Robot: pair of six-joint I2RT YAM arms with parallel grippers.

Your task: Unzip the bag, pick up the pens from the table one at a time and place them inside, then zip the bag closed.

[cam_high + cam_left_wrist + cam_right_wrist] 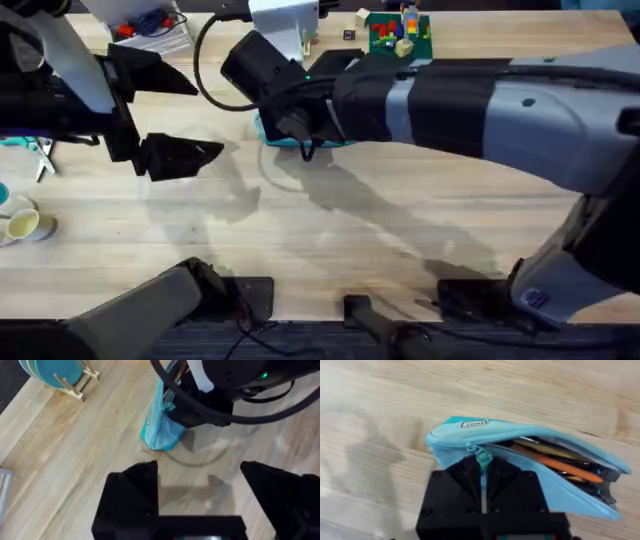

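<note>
With the pens (pixel 555 462) inside the bag (pixel 470 435) on the tabletop (pixel 380 400), the right pincer (pixel 483 491) — pinching the zipper pull (pixel 481 455) — should draw steadily along the teeth — left pincer (pixel 200 505) spread, idle.

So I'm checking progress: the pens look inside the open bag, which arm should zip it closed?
Right. The right gripper is already shut on the zipper pull of the bag; the left gripper hovers open, apart.

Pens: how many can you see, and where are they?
At least 3, all inside the open bag: the orange pen lies along the opening, and the yellowish-tan pen sits just beside it. More could be hidden deeper in the bag.
</note>
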